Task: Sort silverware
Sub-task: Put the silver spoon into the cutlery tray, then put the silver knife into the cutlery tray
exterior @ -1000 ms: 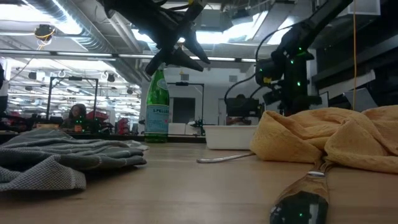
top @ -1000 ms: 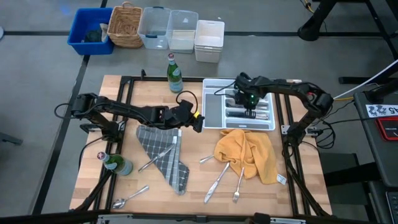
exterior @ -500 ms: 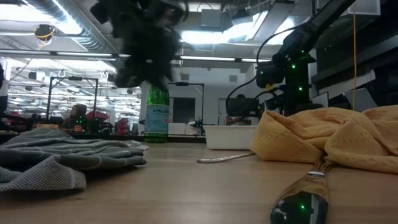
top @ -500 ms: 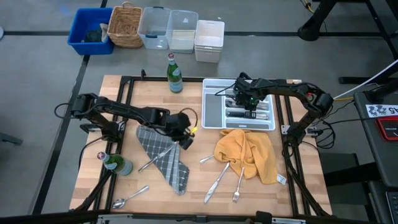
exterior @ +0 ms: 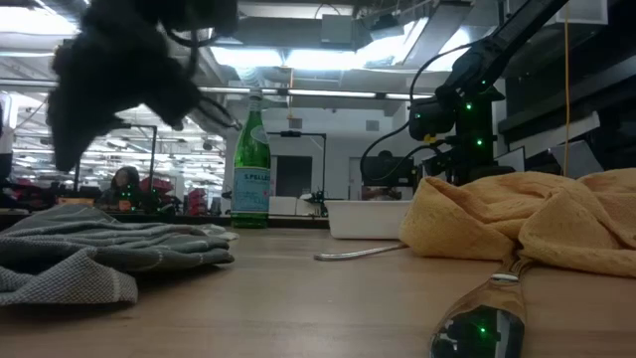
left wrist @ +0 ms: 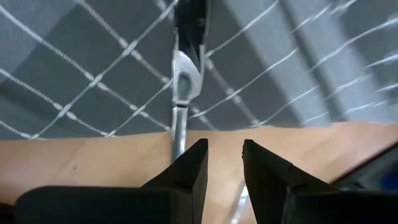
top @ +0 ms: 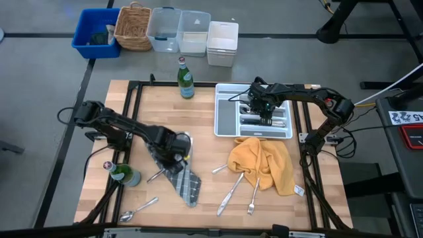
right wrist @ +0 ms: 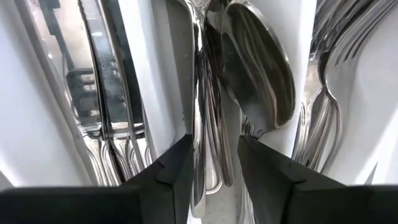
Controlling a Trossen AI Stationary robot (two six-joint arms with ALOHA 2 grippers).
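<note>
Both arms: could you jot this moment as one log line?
left hand: open, over grey cloth | right hand: open, over white tray | loose silverware: on table

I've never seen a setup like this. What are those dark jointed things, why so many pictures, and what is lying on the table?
They are two robot arms, each ending in a two-fingered hand. One picture looks straight down on the table, one looks level across its top, and two come from cameras on the arms' wrists. The left hand hovers open over a grey checked cloth, with a piece of silverware lying just ahead of its fingers. The right hand is open over a white tray; its wrist camera shows spoons, forks and knives already lying in separate compartments. Neither hand holds anything. Also on the wooden table are a yellow cloth, two green bottles, and a few loose pieces not yet sorted.
</note>
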